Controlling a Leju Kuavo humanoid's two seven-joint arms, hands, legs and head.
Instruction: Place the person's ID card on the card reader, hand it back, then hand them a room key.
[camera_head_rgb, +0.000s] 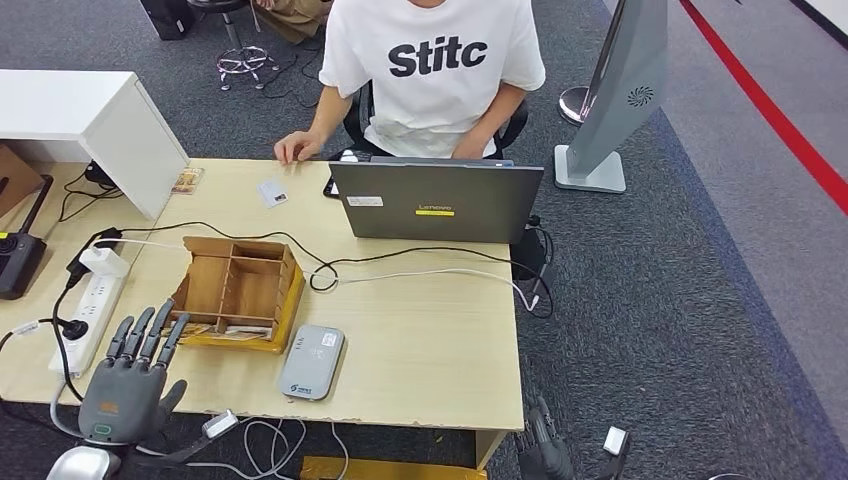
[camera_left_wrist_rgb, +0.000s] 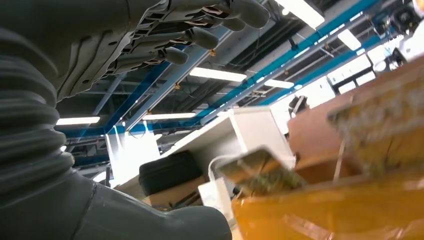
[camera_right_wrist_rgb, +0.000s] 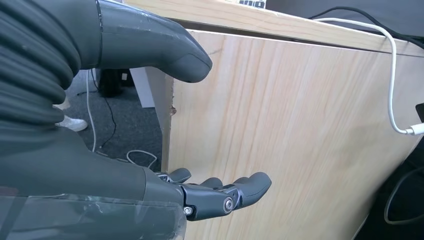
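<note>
A small white ID card (camera_head_rgb: 272, 192) lies on the far side of the wooden table (camera_head_rgb: 430, 340), just in front of the person's hand (camera_head_rgb: 297, 148). The grey card reader (camera_head_rgb: 311, 362) sits near the table's front edge. Beside it stands a wooden compartment box (camera_head_rgb: 238, 290) with flat cards in its front slot. My left hand (camera_head_rgb: 130, 375) hovers at the near left edge, left of the box, fingers spread and holding nothing; the left wrist view shows its fingers (camera_left_wrist_rgb: 200, 30) against the ceiling. My right hand (camera_head_rgb: 545, 450) hangs open below the table's front right corner, beside the table's side panel (camera_right_wrist_rgb: 300, 125).
An open grey laptop (camera_head_rgb: 437, 200) stands at the far middle, with cables trailing across the table. A white power strip (camera_head_rgb: 90, 300) and a black device (camera_head_rgb: 20, 260) lie at the left. A white cabinet (camera_head_rgb: 100, 120) is at the far left and a grey stand (camera_head_rgb: 610, 100) on the right floor.
</note>
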